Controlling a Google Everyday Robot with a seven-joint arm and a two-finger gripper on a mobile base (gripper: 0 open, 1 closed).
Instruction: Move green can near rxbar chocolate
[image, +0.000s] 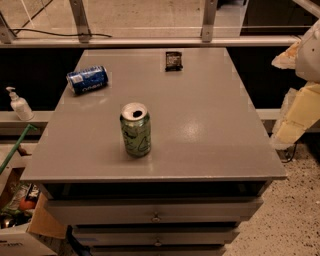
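Green can (135, 130) upright, axis vertical, opening up, near surface (215, 125) front; rxbar chocolate (173, 60) flat at far edge; gripper (300, 110) off right side, state unclear

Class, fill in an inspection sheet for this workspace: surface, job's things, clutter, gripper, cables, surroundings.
Surface: grey table, drawers beneath.
Job's things: green can upright, front centre; rxbar chocolate flat at the far edge, well apart from it.
Clutter: blue can on its side, far left.
Gripper: gripper at the right edge, off the table.
Cables: black cable on the floor behind.
Surroundings: pump bottle on the left ledge; cardboard box lower left.
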